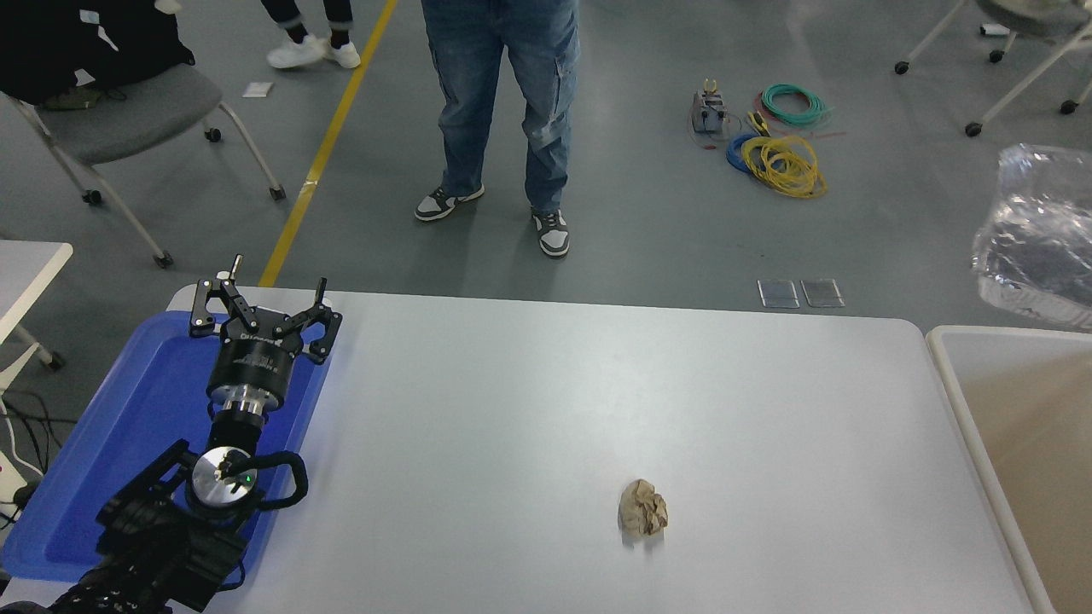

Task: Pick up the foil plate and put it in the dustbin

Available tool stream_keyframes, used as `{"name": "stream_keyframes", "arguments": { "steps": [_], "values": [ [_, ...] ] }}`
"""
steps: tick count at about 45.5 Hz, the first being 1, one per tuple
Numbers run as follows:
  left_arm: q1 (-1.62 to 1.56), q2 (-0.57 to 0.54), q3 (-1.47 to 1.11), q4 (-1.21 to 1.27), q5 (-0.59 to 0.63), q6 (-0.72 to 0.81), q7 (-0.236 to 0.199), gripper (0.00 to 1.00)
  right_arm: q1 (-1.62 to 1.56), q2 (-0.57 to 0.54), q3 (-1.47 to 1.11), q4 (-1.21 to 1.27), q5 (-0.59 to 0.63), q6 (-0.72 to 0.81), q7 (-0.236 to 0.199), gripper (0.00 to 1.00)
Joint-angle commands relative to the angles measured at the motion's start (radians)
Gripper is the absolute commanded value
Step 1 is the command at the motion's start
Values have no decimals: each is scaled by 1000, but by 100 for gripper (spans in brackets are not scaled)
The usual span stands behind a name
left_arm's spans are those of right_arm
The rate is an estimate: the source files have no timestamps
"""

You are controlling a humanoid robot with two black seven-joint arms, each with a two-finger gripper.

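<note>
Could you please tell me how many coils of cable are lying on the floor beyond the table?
3, clustered right of the person's legs: a green coil farthest back, a yellow coil nearest, and a blue coil partly under the yellow one. More may be hidden.
</note>
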Motion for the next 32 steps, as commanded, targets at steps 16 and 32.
{"name": "stream_keyframes", "arguments": {
  "steps": [16, 32],
  "values": [
    [0, 0, 0, 0, 0, 0, 0, 100, -511, 57, 23, -297, 277, -372, -183, 0],
    [0, 0, 0, -1, 0, 0, -1, 100, -856, 209, 240, -519, 352, -494, -254, 0]
  ]
}}
